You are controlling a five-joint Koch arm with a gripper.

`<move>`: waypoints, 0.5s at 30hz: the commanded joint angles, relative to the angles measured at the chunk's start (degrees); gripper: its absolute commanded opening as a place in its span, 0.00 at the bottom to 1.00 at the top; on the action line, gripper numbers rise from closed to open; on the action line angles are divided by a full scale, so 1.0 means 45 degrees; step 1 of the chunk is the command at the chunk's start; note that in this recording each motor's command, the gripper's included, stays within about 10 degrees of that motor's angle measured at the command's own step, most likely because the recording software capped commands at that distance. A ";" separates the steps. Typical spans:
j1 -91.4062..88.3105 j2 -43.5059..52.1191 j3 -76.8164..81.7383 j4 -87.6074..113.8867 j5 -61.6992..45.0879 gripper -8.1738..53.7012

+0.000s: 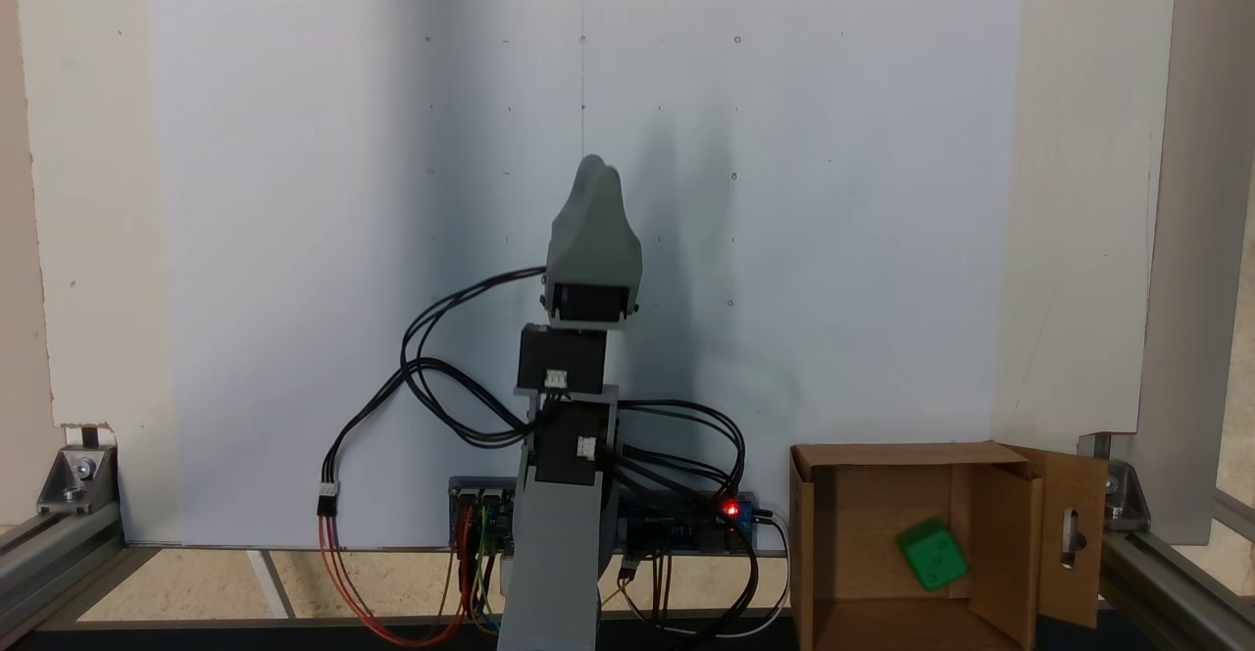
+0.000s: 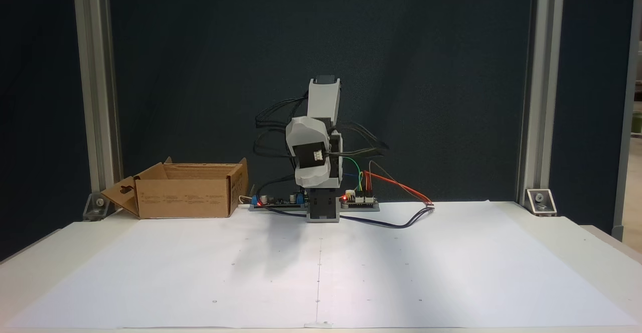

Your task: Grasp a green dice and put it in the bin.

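A: Start with the fixed view that looks down. Where is the arm?

B: The grey arm [image 1: 559, 543] rises from the bottom edge at the middle, folded back on itself. Two black servo blocks stack above the broad lower link, and the gripper [image 1: 591, 173] points up the picture over the white paper sheet [image 1: 294, 239]. Its tips lie together as one rounded grey nose, so I cannot tell whether the jaws are apart or closed. Nothing green is at the tip.

A: And the dice?

B: The green dice [image 1: 933, 555] lies inside the cardboard box [image 1: 814, 553] at the lower right, tilted, close to the inner right wall. The side flap with the slotted hole [image 1: 1074, 533] stands open to the right. Black cables [image 1: 431, 376] loop left of the arm, and a red light [image 1: 729, 509] glows on the controller board [image 1: 686, 524].

A: Now the fixed view from the front.

B: The arm is tucked compactly above its base [image 2: 322, 208], upper link upright, the gripper [image 2: 307, 170] roughly level in front, facing the camera. Its jaws are hidden here too. The box [image 2: 183, 197] sits on the table at the left of the arm, well apart from it, and its walls hide the inside.
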 commanded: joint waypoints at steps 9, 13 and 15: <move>0.0000 0.1387 0.2109 -0.5059 0.0410 0.85; 0.0000 0.1387 0.2969 -0.5547 0.0410 0.85; 0.0020 0.1387 0.3184 -0.5605 0.0410 0.85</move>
